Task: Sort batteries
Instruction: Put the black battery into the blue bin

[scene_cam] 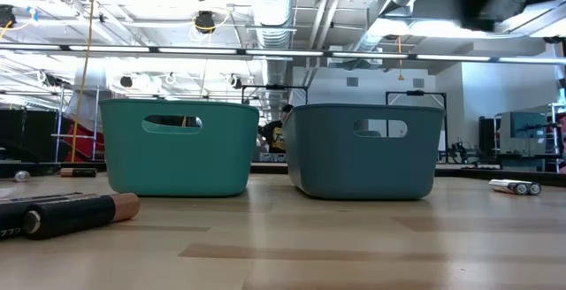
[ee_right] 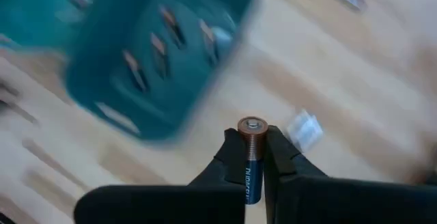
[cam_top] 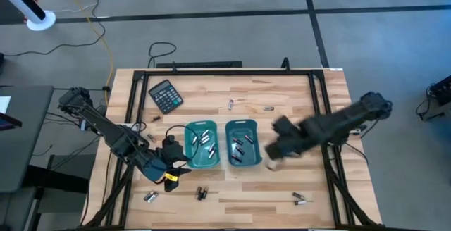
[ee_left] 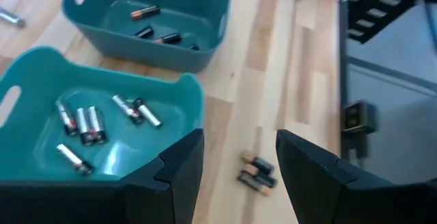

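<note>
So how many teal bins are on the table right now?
2: the left bin holding silvery cells and the right bin holding dark copper-ended cells, side by side at the table's middle. None appear hidden.

On your bench two bins sit side by side at the middle: the left bin and, just beside it, the right bin, each with batteries lying in it. A calculator lies behind them toward the left. Two loose batteries lie behind the bins, more in front near the front edge. Your left hand is by the front-left corner of the left bin; your right hand, just right of the right bin, grips a battery.
</note>
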### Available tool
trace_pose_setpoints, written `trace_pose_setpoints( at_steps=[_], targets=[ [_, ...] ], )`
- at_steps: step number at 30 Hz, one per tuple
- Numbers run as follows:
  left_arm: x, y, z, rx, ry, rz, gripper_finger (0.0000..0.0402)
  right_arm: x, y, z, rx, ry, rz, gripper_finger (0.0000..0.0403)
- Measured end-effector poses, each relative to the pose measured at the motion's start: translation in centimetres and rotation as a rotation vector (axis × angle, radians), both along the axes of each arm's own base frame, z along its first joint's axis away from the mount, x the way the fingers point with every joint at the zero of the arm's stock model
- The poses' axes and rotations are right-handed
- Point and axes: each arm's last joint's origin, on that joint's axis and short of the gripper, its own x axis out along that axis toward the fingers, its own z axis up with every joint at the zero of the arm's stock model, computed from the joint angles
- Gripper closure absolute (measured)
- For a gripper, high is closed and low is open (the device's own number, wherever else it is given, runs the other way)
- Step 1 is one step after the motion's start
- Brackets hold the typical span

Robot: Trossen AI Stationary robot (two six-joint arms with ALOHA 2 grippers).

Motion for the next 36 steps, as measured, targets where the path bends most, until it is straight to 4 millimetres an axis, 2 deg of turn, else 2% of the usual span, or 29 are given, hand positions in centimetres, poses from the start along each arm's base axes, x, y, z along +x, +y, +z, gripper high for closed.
trace_pose_setpoints(
  at_steps=[4,6,9,11,15,22,29,36],
  targets=[
    [-0.8,0.4,-0.9,-0.006,-0.004,0.004,0.0224,5.6,-3.5,-1.1,0.004,-0.043,0.118,0.039],
    [-1.4,0.5,-1.2,-0.027,-0.019,0.002,0.0224,7.9,-5.4,-2.6,0.04,-0.019,0.137,0.039],
    [-2.5,0.8,-1.5,-0.055,-0.027,0.0,0.0224,10.1,-7.8,-6.0,0.103,0.07,0.124,0.039],
    [-3.4,1.1,-1.9,-0.078,-0.027,0.001,0.0224,11.6,-8.6,-8.2,0.14,0.095,0.13,0.039],
    [-5.0,1.5,-2.6,-0.123,-0.024,0.011,0.0224,13.6,-8.6,-11.5,0.221,0.102,0.172,0.039],
    [-7.1,2.7,-3.5,-0.177,-0.039,0.015,0.0224,15.0,-8.2,-14.5,0.258,0.118,0.162,0.0389],
    [-8.6,4.2,-3.7,-0.167,-0.067,0.011,0.0224,15.1,-7.1,-14.8,0.268,0.102,0.137,0.0346],
    [-9.4,4.9,-3.7,-0.163,-0.051,0.017,0.0224,15.1,-7.1,-14.8,0.26,0.099,0.086,0.0294]
  ],
)
